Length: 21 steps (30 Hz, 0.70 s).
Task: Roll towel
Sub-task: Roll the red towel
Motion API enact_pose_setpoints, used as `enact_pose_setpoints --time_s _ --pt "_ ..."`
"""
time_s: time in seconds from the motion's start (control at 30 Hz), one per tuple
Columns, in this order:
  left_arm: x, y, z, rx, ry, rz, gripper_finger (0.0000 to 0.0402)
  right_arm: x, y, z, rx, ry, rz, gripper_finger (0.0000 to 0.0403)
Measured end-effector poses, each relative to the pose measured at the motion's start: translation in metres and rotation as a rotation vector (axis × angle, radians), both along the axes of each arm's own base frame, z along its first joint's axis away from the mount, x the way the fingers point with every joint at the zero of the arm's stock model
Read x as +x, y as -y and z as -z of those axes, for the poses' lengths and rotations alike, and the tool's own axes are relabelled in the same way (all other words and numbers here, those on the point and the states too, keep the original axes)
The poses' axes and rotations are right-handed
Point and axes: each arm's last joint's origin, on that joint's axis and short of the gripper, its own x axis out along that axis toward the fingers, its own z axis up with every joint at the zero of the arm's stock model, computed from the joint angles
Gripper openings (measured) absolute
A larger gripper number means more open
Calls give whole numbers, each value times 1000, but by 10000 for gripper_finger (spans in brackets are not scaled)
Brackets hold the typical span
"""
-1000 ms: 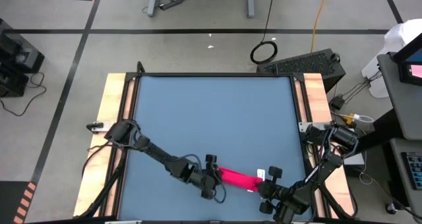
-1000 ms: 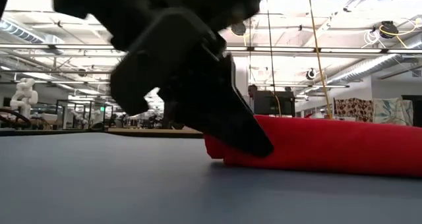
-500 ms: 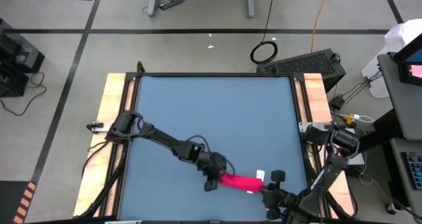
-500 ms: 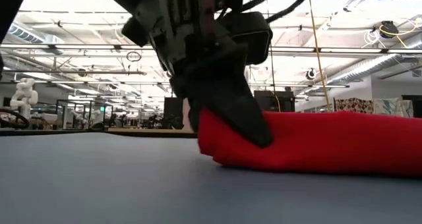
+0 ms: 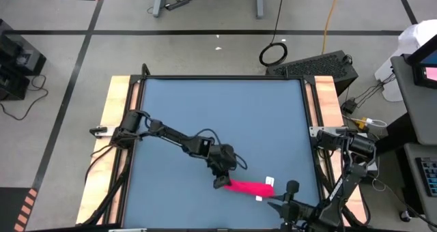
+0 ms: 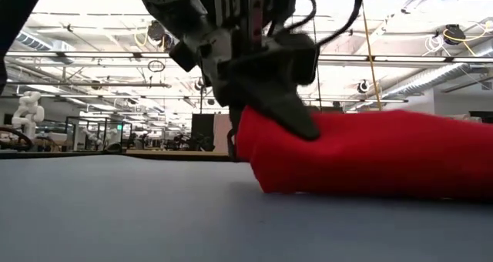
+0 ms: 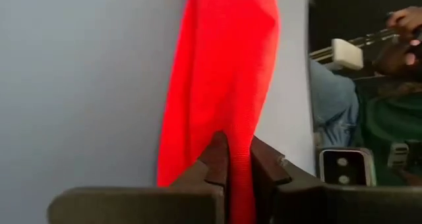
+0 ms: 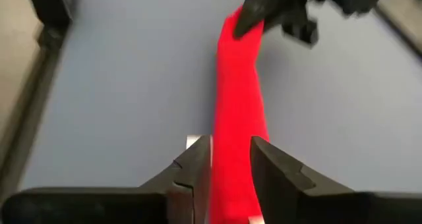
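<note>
The bright pinkish-red cloth towel (image 5: 249, 188), already bunched into a long roll w/ a small white tag (image 5: 269, 180) at one end, is laid on the blue tabletop (image 5: 218, 123), near its front edge. The left tool (image 7: 239, 174) is closed on one end of the roll; a thin fold is pinched betw. the fingers. The right tool (image 8: 231, 165) is held above and just off the other end, part open, not clamped. The cloth is judged soft, light, easily slipping loose; it is best taken at both ends, thru all layers.
</note>
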Motion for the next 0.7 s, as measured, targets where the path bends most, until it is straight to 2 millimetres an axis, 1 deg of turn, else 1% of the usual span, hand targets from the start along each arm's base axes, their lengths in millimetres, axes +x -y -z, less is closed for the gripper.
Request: enact_pose_setpoints --time_s 0.07,0.17,0.33,0.47,0.6,0.7 --pt "-1 -7 2 1 -32 -17 28 5 3 1 28 -65 23 100" --pt "-2 -14 6 -13 -56 -34 28 14 9 4 60 -206 45 117" --pt "-2 -18 7 -36 -68 -37 29 25 21 5 39 -293 77 173" --pt "-1 -18 4 -60 -28 12 29 32 28 6 36 -379 86 208" --pt "-1 -21 4 -45 16 73 29 41 34 5 57 -429 100 215" --pt "0 -26 4 -46 18 61 29 48 39 7 86 -503 94 203"
